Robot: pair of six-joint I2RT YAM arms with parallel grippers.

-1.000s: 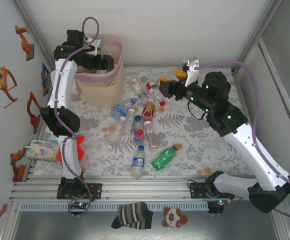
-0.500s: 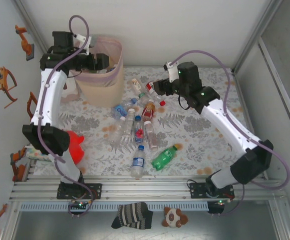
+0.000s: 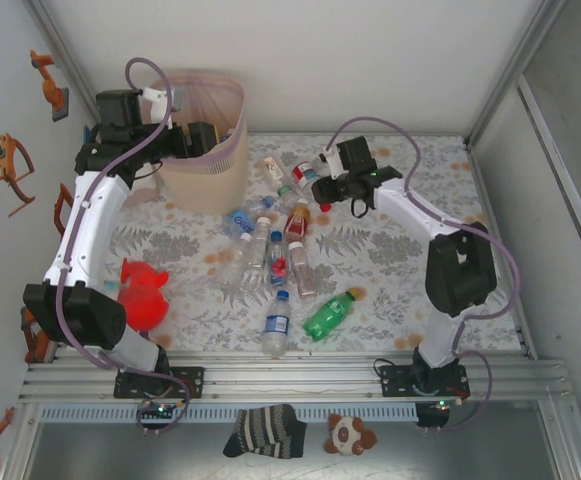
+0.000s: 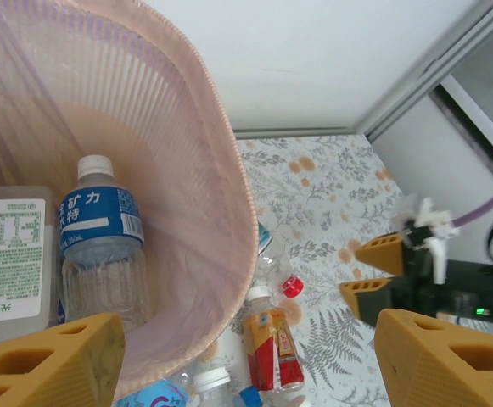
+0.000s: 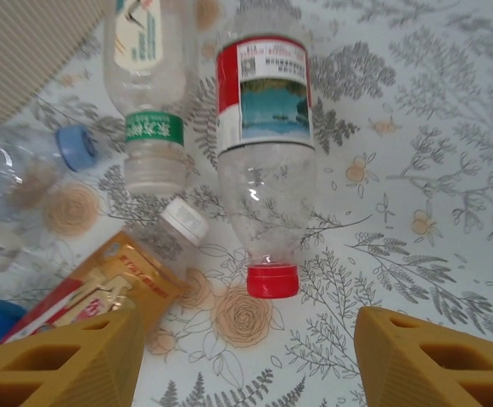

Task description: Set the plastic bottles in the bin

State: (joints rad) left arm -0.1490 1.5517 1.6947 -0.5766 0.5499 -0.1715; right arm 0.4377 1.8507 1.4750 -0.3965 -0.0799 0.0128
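Right wrist view had the right pincer point(image 5: 248, 331) spread open over a red-capped bottle point(image 5: 267, 161) lying on the surface point(image 5: 424, 170); I judged a pickup in hand, calling for lowering and clenching. Left wrist view added the inside of the bin point(image 4: 233, 195): left pincer point(image 4: 250, 339) released and empty at its rim, a blue-labelled bottle point(image 4: 102, 246) lying inside.

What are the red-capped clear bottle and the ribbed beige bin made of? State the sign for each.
Red-capped clear bottle: apparently thin glossy transparent plastic; the floral cloth shows through, with highlights on its wall. Ribbed beige bin: probably matte moulded plastic, judging by its even fine vertical ribs.
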